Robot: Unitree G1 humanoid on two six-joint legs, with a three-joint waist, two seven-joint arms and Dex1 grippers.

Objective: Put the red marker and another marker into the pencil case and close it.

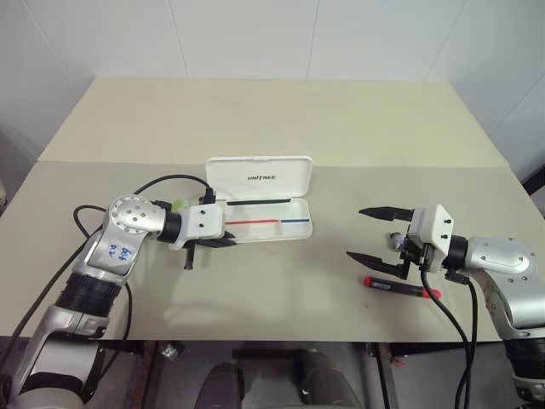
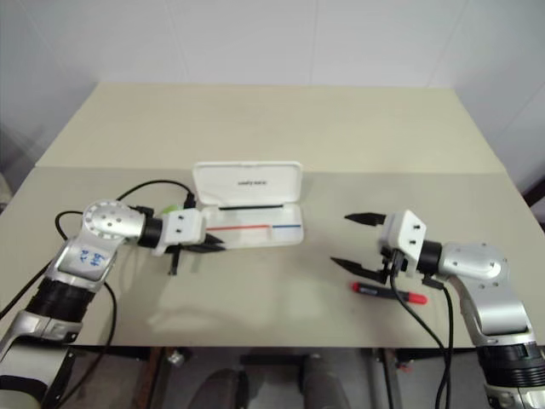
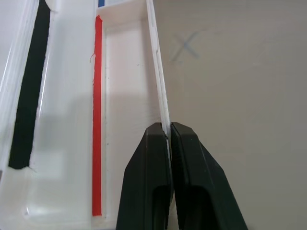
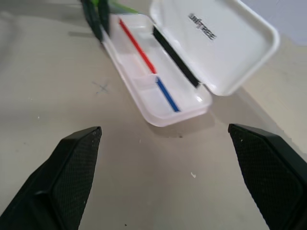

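Observation:
The white pencil case (image 1: 260, 175) lies open at the table's middle, lid raised at the back, with thin red and blue stripes inside. My left gripper (image 1: 232, 241) is shut on the case's front wall (image 3: 158, 86) at its left end. The lime-green marker (image 1: 180, 204) peeks out on the table just behind my left wrist, mostly hidden. At the front right the red marker (image 1: 400, 285) lies flat on the table. Above it my right gripper (image 1: 353, 233) hovers, open and empty, pointing left toward the case (image 4: 158, 91).
The beige table (image 1: 281, 119) stretches back to a white wall. A black cable (image 1: 166, 181) loops over the table behind my left arm. A faint pencilled cross (image 3: 184, 45) marks the table in front of the case.

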